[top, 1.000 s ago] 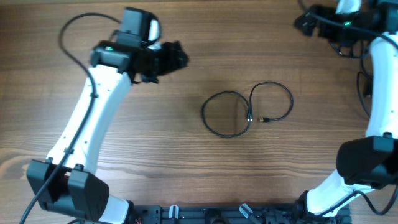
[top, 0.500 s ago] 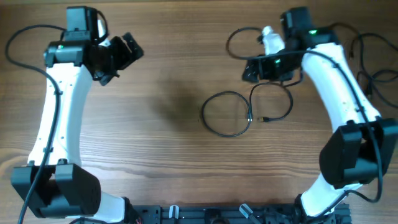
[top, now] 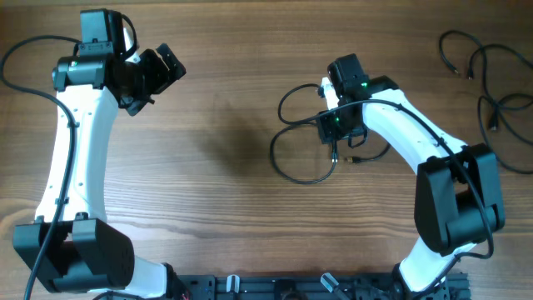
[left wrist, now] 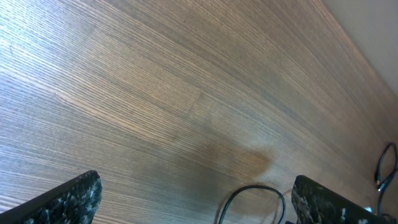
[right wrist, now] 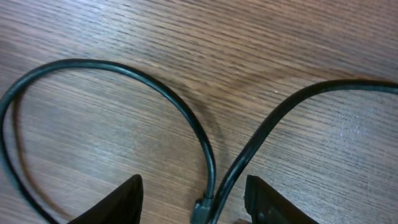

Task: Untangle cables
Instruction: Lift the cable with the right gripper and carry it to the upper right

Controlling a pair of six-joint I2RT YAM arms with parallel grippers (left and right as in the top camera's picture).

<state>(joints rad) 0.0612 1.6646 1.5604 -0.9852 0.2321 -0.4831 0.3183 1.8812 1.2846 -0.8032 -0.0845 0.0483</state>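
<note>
A thin black cable (top: 272,152) lies in two loops mid-table, its small plug (top: 354,158) pointing left. My right gripper (top: 335,142) is down over the spot where the loops cross. In the right wrist view, the curved strand (right wrist: 155,87) and the crossing strand (right wrist: 292,102) run between my right gripper's (right wrist: 193,208) jaws. The jaws stand apart on either side, open, touching neither strand. My left gripper (top: 162,79) hovers wide open at the far left, holding nothing. In its own view the left gripper (left wrist: 196,205) looks across bare wood toward a cable loop (left wrist: 249,191).
More loose black cables (top: 483,67) sprawl at the table's far right corner. The right arm's own wire (top: 283,104) loops out to the left of its wrist. The rail (top: 275,287) runs along the near edge.
My right arm swung in from the far right corner down to the cable crossing, and its jaws narrowed. My left arm pulled back to the left and its jaws widened.
</note>
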